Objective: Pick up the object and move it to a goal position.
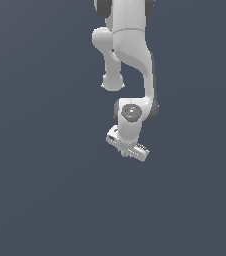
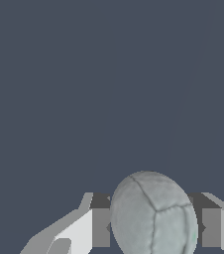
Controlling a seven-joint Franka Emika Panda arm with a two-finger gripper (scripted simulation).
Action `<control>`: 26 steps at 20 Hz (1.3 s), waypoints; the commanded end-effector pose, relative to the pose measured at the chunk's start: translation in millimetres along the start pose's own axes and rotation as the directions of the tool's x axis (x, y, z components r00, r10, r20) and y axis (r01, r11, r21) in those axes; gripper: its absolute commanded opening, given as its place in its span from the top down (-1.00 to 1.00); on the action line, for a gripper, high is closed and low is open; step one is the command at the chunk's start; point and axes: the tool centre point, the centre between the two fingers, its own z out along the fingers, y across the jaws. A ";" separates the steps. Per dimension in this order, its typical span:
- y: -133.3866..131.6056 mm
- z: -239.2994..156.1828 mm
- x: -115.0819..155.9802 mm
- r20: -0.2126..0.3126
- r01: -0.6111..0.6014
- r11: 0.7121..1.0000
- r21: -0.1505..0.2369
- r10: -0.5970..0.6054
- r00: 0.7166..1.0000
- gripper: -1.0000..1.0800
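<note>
In the wrist view the pale grey-blue ball (image 2: 153,218) with dark seam lines sits between the two fingers (image 2: 100,228) and fills the gap, with both pads against its sides. My gripper (image 2: 154,233) is shut on it. In the exterior view the white gripper (image 1: 128,152) hangs under the arm's wrist, turned at a slant. The ball is too small and too hidden under the hand to make out there.
A plain dark grey-blue floor (image 1: 45,190) fills both views, with no other object or marker in sight. The white arm (image 1: 127,55) comes down from the top middle of the exterior view.
</note>
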 end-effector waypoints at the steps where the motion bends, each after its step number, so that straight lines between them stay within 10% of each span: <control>1: 0.3 0.4 0.2 0.000 0.000 1.000 0.000 0.000 1.000 1.00; 12: 0.5 -31.6 9.8 0.000 0.000 1.000 0.000 0.000 1.000 1.00; 26: 1.5 -162.7 50.5 0.000 -0.001 1.000 -0.001 0.001 1.000 1.00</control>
